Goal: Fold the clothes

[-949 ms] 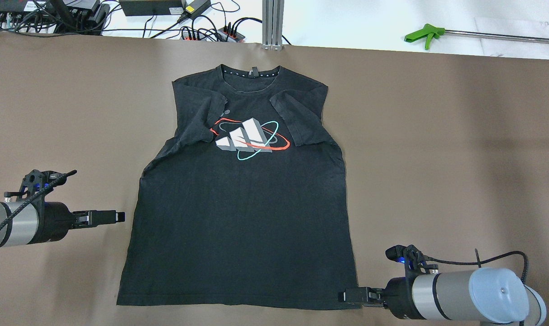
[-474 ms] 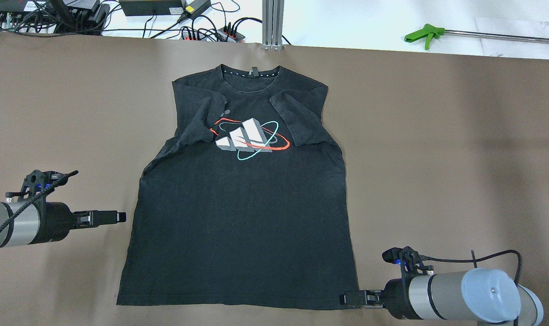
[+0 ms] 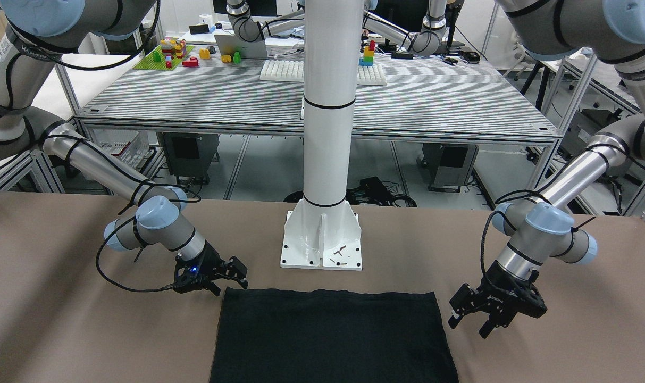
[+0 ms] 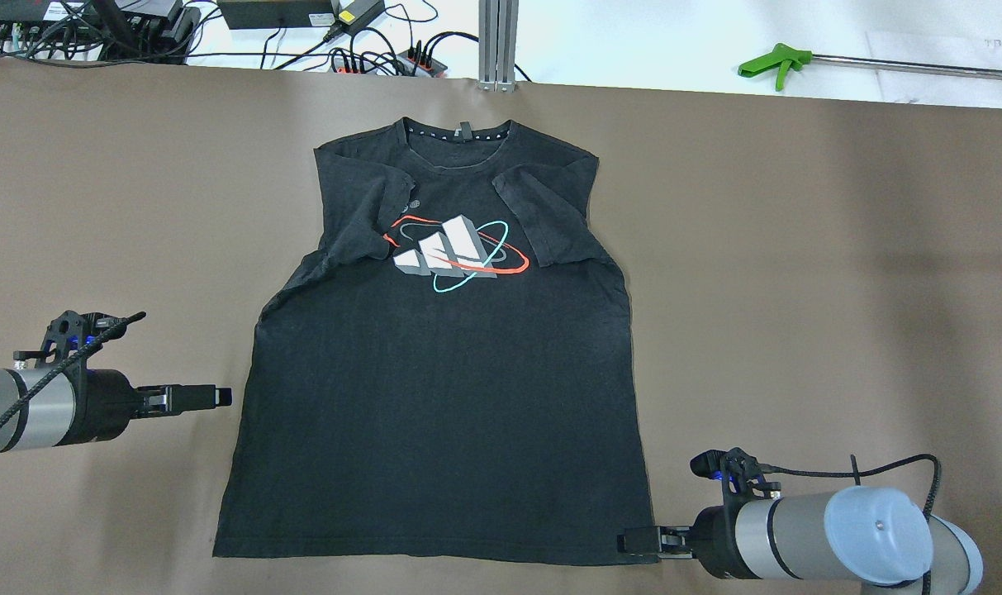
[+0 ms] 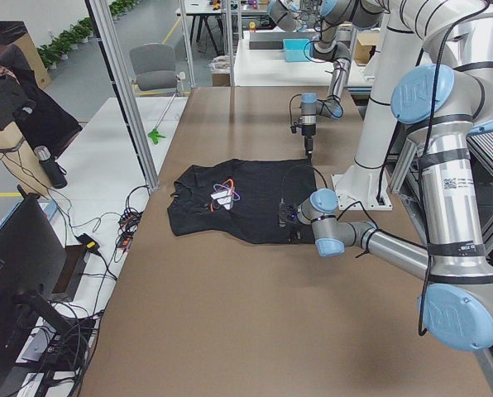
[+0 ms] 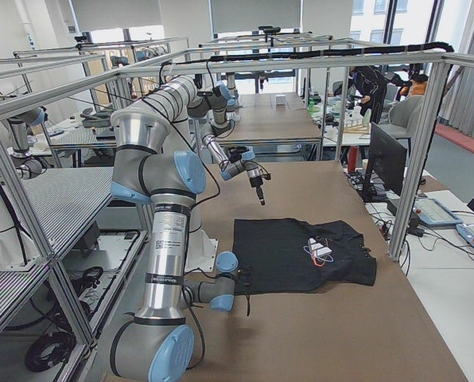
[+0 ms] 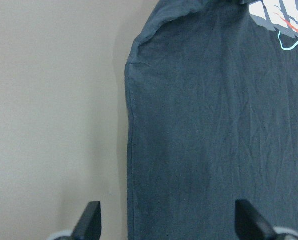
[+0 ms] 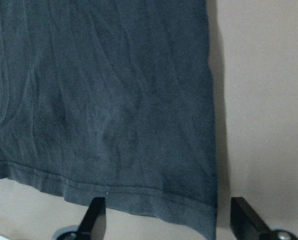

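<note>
- right arm (image 4: 798,541) creeps slightly inward since the earlier overhead frames; left arm (image 4: 38,409) barely shifts.
- black shirt (image 4: 443,397) lies flat mid-table (image 4: 798,248), sleeves tucked in, body unfolded: folding looks barely begun.
- right gripper (image 4: 626,543), jaws wide, sits at the shirt's near right hem corner.
- left gripper (image 4: 222,397), jaws wide and empty, hangs just beside the left edge.

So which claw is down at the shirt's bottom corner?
The right gripper, at the hem corner of the shirt; the left gripper sits further up, beside its side edge.
</note>
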Available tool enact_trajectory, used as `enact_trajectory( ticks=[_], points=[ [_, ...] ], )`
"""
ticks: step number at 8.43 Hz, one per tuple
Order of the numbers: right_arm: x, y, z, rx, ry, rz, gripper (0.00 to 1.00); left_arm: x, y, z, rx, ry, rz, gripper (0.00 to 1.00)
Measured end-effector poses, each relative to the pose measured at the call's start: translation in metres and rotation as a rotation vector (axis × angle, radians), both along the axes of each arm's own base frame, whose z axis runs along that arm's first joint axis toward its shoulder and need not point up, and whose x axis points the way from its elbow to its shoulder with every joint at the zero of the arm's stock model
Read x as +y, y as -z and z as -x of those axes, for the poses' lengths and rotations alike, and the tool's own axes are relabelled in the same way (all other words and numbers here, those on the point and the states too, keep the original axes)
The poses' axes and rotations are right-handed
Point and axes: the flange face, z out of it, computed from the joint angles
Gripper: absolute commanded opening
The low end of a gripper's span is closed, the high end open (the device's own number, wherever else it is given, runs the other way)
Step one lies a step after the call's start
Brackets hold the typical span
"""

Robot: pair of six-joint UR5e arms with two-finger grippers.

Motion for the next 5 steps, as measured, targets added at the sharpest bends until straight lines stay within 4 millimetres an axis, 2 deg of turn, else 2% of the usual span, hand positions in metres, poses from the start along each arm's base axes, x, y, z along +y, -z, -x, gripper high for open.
enact_trajectory(
  ticks=[1, 2, 5],
  points=[
    [-0.004, 0.009, 0.009, 0.016, -0.005, 0.005, 0.19, 0.0, 0.0, 0.0, 0.0, 0.0, 0.0, 0.94],
    [-0.008, 0.016, 0.016, 0.031, -0.009, 0.01, 0.0, 0.0, -0.001, -0.001, -0.001, -0.001, 0.0, 0.94],
    [-0.015, 0.016, 0.022, 0.058, -0.021, 0.018, 0.0, -0.003, -0.001, -0.007, -0.001, -0.002, -0.002, 0.94]
  ],
)
